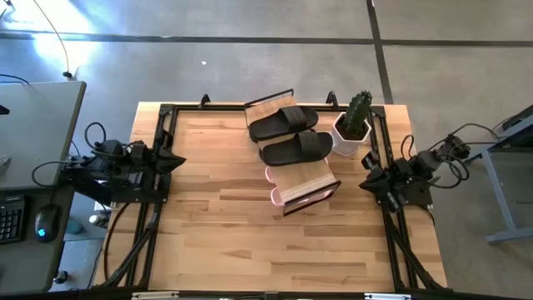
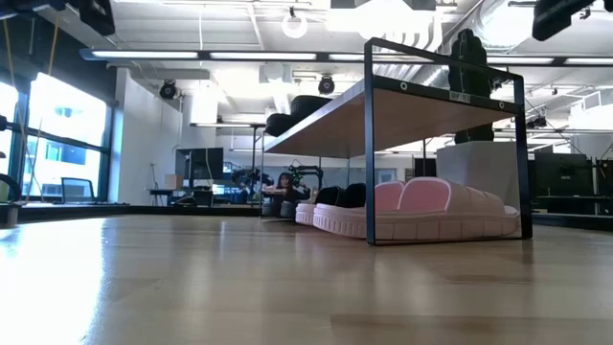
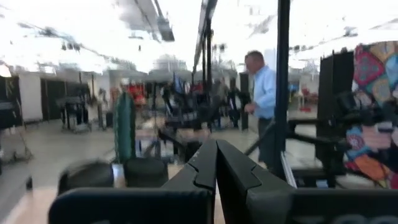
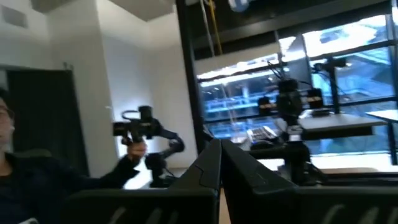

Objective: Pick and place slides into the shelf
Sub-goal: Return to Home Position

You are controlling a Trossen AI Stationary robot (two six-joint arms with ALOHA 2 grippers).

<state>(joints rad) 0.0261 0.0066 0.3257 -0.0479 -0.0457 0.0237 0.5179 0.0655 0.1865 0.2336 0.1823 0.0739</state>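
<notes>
Left gripper [image 3: 216, 144], right gripper [image 4: 219, 145] jaws resting together; low view revealing pink slides [image 2: 441, 207] under shelf [image 2: 421, 107]; wooden table [image 1: 233, 242]; person [image 3: 264, 93] standing beyond.

No readable text, labels, brands or numbers anywhere.

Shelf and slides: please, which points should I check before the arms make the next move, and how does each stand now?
1. Black slides lie on top of the shelf: ok.
2. Pink slides sit under the shelf: ok.
3. Left gripper shut, empty, parked at the left edge of the table: ok.
4. Right gripper shut, empty, parked at the right edge: ok.
5. Cactus pot upright beside the shelf: ok.
6. Pink slides free of the shelf frame: cannot tell.
</notes>
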